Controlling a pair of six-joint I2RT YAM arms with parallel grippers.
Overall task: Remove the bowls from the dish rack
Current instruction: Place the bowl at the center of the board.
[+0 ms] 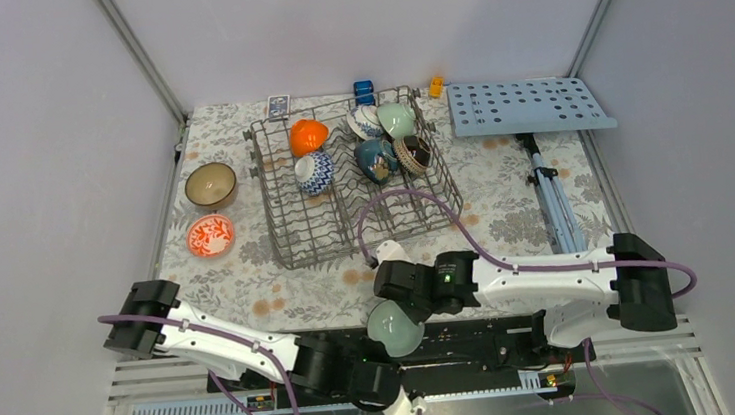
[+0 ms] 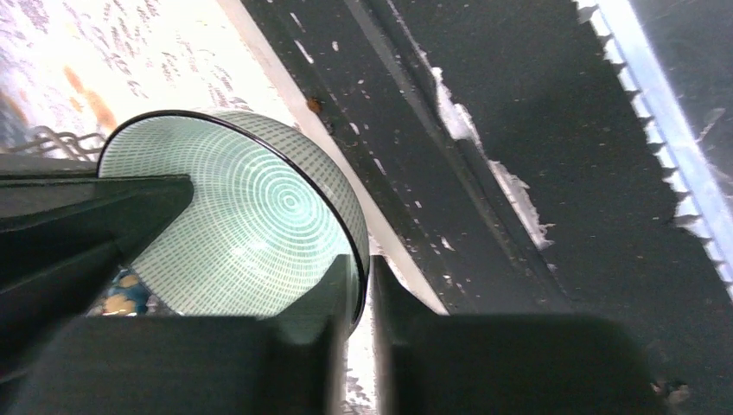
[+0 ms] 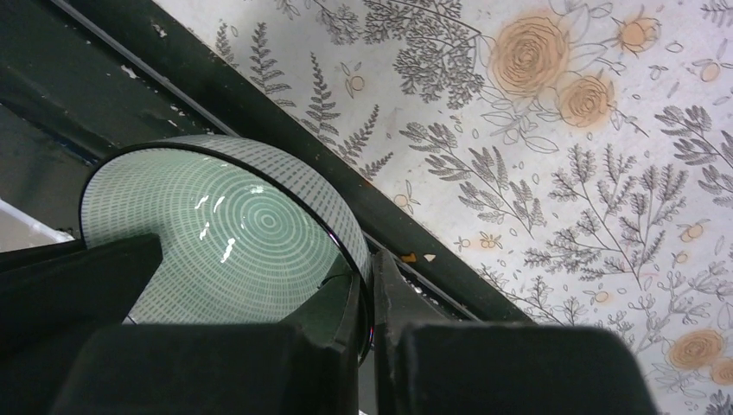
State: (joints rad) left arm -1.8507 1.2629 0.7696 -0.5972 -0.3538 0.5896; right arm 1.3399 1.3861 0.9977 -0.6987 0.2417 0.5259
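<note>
From above, the dish rack (image 1: 306,235) is standing in the middle of the flowered table (image 1: 504,206). Six bowls are leaning among the tines at its far end: an orange bowl (image 1: 308,135), a blue-and-white bowl (image 1: 314,172), a second patterned bowl (image 1: 364,120), a green bowl (image 1: 397,119), a dark blue bowl (image 1: 376,159) and a dark brown bowl (image 1: 414,151). Left of the rack, on the table, a tan bowl (image 1: 210,184) is sitting upright, with a red-and-white bowl (image 1: 210,235) just nearer. A pale green held bowl (image 1: 395,328) is hanging outside the rack, over the near table edge. The right gripper (image 1: 399,302) is meeting its far rim and the left gripper (image 1: 388,359) its near rim.

In the left wrist view, the held bowl (image 2: 259,216) is showing its ringed inside, tipped on edge. The left gripper (image 2: 363,290) is letting go of the rim, just parting from the wall of the bowl, one finger inside and one outside. A black base plate (image 2: 536,112) is lying beyond.

In the right wrist view, the right gripper (image 3: 370,281) is clamping the held bowl (image 3: 225,233) by its rim, above the table edge.
</note>
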